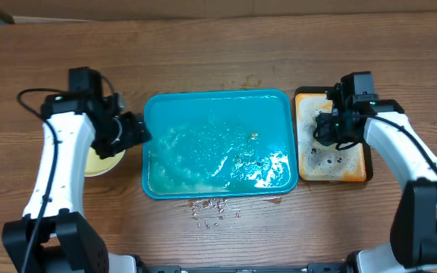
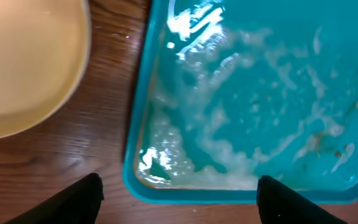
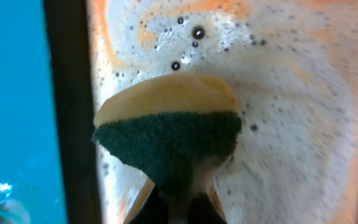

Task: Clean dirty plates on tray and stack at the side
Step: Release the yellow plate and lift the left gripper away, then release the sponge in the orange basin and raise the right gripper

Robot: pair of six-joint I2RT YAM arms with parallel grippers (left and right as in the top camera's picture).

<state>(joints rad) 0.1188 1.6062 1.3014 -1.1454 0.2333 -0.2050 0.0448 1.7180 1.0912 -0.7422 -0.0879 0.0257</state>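
Item 1. Teal tray (image 1: 203, 121), centre of table: wet, streaked with suds and a few brown specks. No plate lay on it.

Item 2. Plates: one pale yellow-green plate (image 1: 97, 162) lay on the wood at 9 o'clock of the tray, just beside its rim and partly hidden under the left arm (whether others lay beneath it could not be told).

Item 3. Left gripper (image 1: 141, 132): hung between plate and tray edge, fingers spread wide, holding nothing.

Item 4. Right gripper (image 1: 328, 135): over the narrow orange tray (image 1: 357, 177) at 3 o'clock of the teal one, fingers pinching a yellow sponge (image 3: 169, 134) with a green scouring face, above the foam.

Item 5. Stage, by judgement: washing looked done and stacking near its close, the plate lying free of the fingers. The next move probably called for lifting the left arm clear of the plate without nudging it, and for lowering the sponge into the foamy tray before letting go
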